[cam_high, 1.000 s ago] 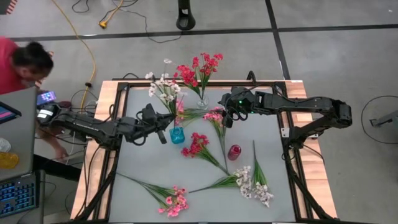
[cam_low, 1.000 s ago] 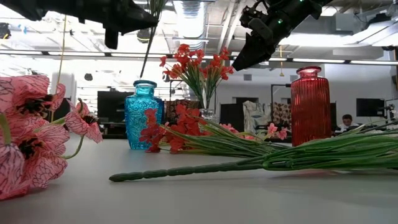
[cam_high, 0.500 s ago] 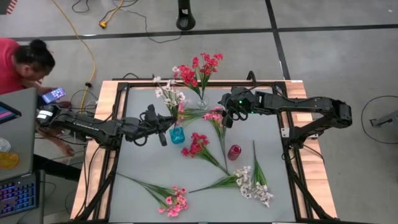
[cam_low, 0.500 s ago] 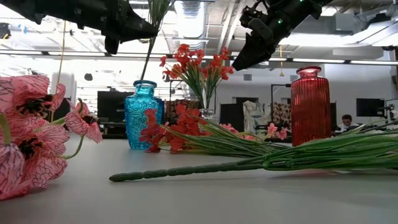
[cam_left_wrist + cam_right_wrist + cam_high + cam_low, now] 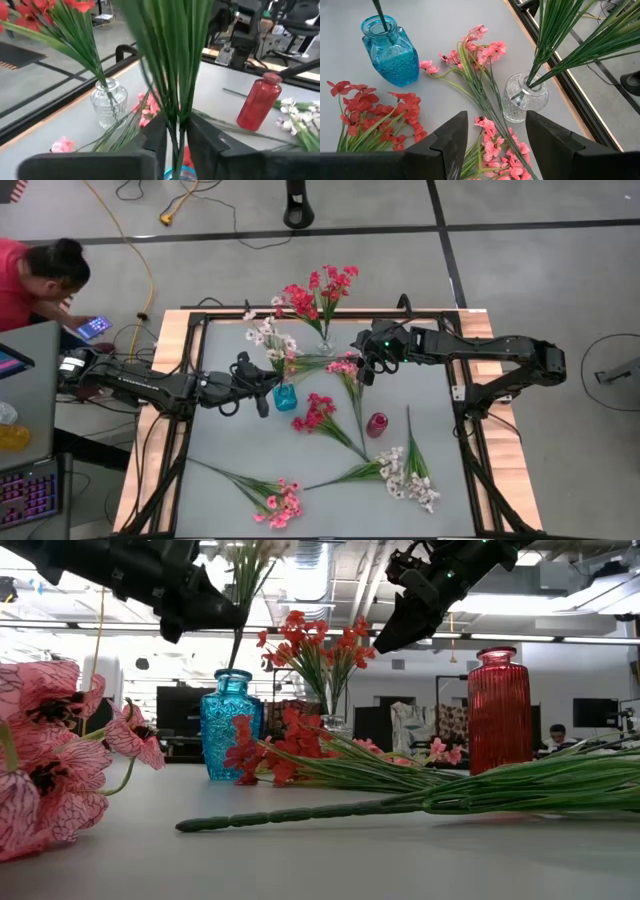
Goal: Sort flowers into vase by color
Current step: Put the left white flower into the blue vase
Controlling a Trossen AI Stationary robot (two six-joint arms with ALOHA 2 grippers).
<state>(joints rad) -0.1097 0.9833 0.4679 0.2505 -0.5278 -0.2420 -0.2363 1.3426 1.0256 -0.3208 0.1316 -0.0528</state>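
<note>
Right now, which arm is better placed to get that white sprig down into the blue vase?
The left. Its gripper is opening to release the white sprig, whose stem already enters the blue vase. The right gripper hangs open and empty over the pink flowers near the clear vase.

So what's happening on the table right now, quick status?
Left gripper opening to release white sprig, stem tip in blue vase. Right gripper open above pink sprig. Nothing blocking.

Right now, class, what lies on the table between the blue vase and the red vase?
A red-flowered sprig lies between the blue vase and the red vase, its green stem running towards the red one; the high view shows it.
</note>
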